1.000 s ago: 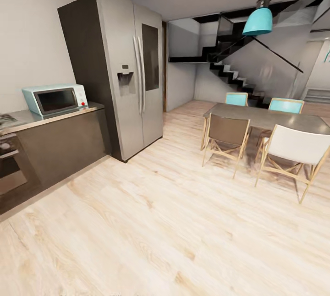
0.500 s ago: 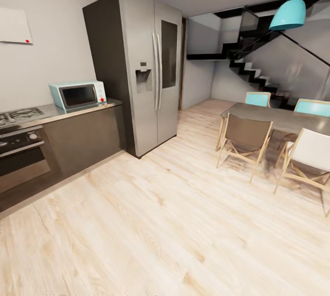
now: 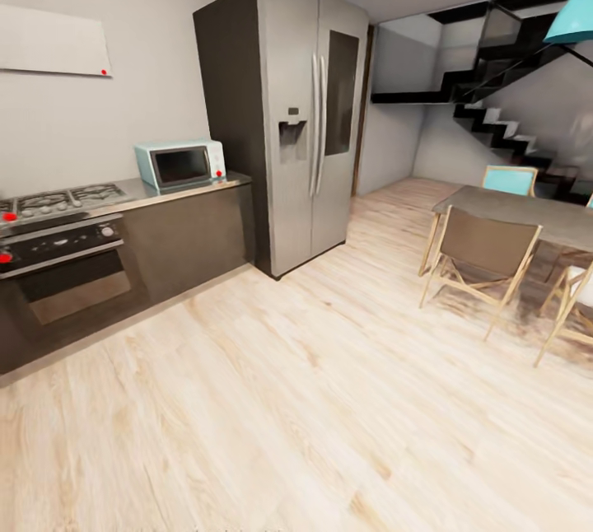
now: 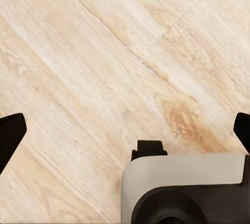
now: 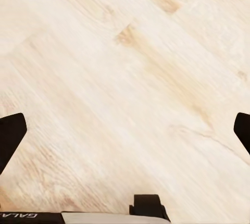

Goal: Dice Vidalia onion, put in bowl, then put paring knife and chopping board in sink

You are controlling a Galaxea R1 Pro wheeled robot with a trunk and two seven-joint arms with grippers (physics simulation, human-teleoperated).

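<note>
Hanging over the light wood floor (image 4: 104, 62), the left claw (image 4: 125, 130) is spread wide, its two dark fingertips (image 4: 10, 133) at opposite edges of the wrist view with nothing between them. The right claw (image 5: 125, 130) is released the same way above bare planks. Out in the kitchen, a grey counter (image 3: 185, 186) carries a pale blue microwave (image 3: 179, 164) beside a gas hob (image 3: 58, 203) — oven (image 3: 66, 268) below, tall steel fridge (image 3: 309, 116) to its right. Farther off stand a dining table (image 3: 519, 215), chairs (image 3: 482, 256) and a black staircase (image 3: 494, 116).
</note>
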